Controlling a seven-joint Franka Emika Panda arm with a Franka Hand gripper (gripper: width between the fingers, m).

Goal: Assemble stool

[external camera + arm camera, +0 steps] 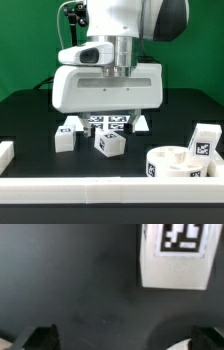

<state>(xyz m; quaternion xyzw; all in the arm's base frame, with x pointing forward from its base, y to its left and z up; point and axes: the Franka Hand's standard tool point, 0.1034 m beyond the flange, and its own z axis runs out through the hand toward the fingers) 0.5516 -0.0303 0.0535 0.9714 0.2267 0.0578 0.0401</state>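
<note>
The round rimmed disc lies at the front on the exterior view's right. One blocky leg stands just behind it. Two more legs lie near the middle: one to the left and one under the hand. My gripper hangs above the table over these two legs, open and empty. In the wrist view the gripper has its dark fingers far apart over bare black table. A white tagged leg lies beyond them, untouched.
The marker board lies flat behind the middle legs, partly hidden by the hand. A long white rail runs along the front edge and another piece sits at the left. A white rounded bit shows beside one finger; I cannot tell what it is.
</note>
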